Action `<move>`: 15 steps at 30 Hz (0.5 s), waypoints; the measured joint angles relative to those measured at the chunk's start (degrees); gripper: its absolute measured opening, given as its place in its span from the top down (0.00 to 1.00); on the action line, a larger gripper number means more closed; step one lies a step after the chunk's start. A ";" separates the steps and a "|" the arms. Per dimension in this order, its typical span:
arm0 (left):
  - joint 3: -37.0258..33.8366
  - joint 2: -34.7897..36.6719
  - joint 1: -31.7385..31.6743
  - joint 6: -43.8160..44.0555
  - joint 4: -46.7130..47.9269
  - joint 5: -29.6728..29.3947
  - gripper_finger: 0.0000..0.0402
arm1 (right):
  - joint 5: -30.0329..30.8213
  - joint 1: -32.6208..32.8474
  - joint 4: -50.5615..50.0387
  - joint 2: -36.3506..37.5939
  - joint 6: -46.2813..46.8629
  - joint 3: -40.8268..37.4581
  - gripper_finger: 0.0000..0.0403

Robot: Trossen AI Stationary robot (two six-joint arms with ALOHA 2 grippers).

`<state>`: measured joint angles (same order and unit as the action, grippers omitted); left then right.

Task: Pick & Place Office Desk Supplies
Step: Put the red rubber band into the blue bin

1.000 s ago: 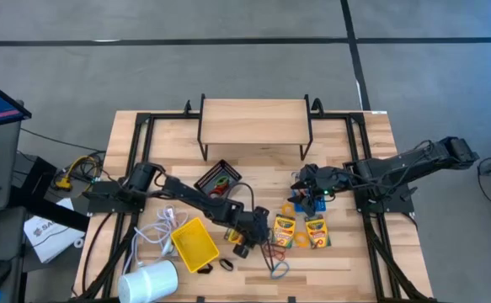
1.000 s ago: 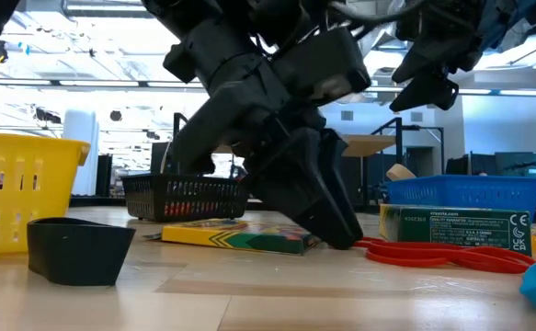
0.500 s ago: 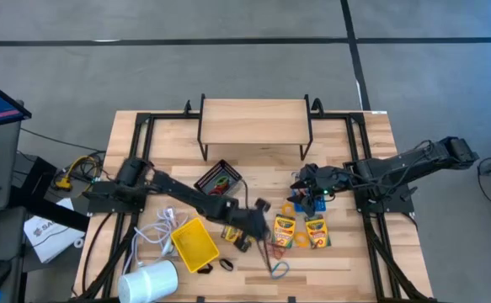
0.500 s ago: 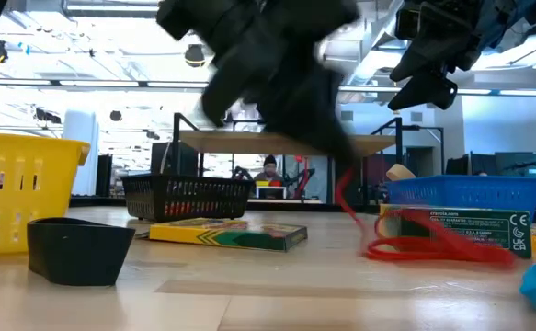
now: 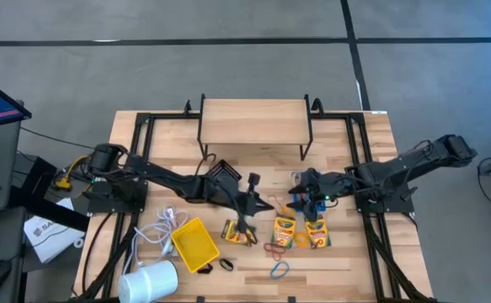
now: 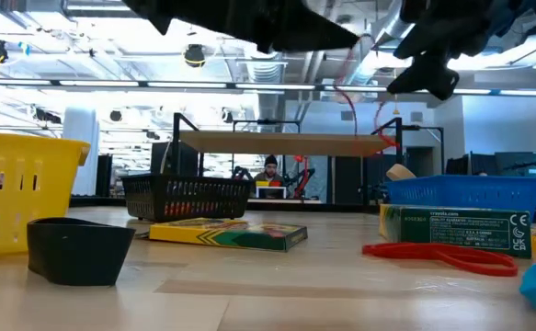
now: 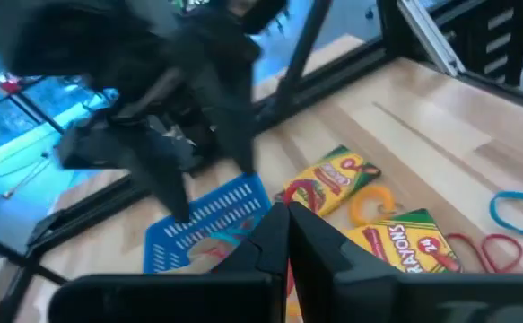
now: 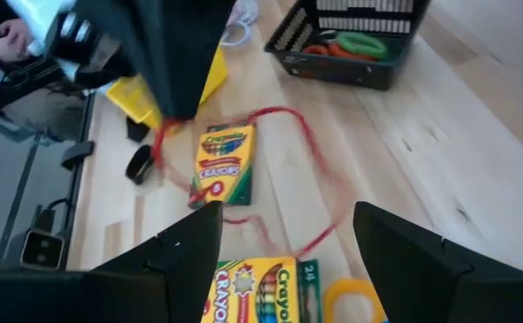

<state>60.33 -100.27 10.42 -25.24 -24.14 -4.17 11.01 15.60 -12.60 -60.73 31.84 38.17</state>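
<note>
The wooden table (image 5: 338, 257) carries a yellow bin (image 5: 194, 245) and white cylinder (image 5: 151, 279) at near left, a black bin (image 5: 221, 175) farther back, three crayon boxes (image 5: 285, 230) mid-table, and loose rubber-band rings (image 5: 280, 270) near them.

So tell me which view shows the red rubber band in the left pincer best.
The right wrist view: the red rubber band hangs stretched in a full loop from the left pincer. The low view shows a thin dangling strand, the high view a faint loop, the left wrist view almost nothing.
</note>
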 joint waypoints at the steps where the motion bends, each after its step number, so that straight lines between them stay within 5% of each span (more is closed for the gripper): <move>1: -0.10 0.06 -0.44 0.10 -1.60 0.05 1.00 | 0.03 0.34 0.13 0.00 -0.53 0.00 0.38; 15: -0.21 -0.07 0.17 0.62 -1.83 0.01 1.00 | 2.15 0.06 4.03 0.00 1.38 0.00 0.38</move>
<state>60.12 -100.33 10.59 -24.62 -25.97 -4.16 13.17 15.66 -8.57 -60.73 33.21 38.17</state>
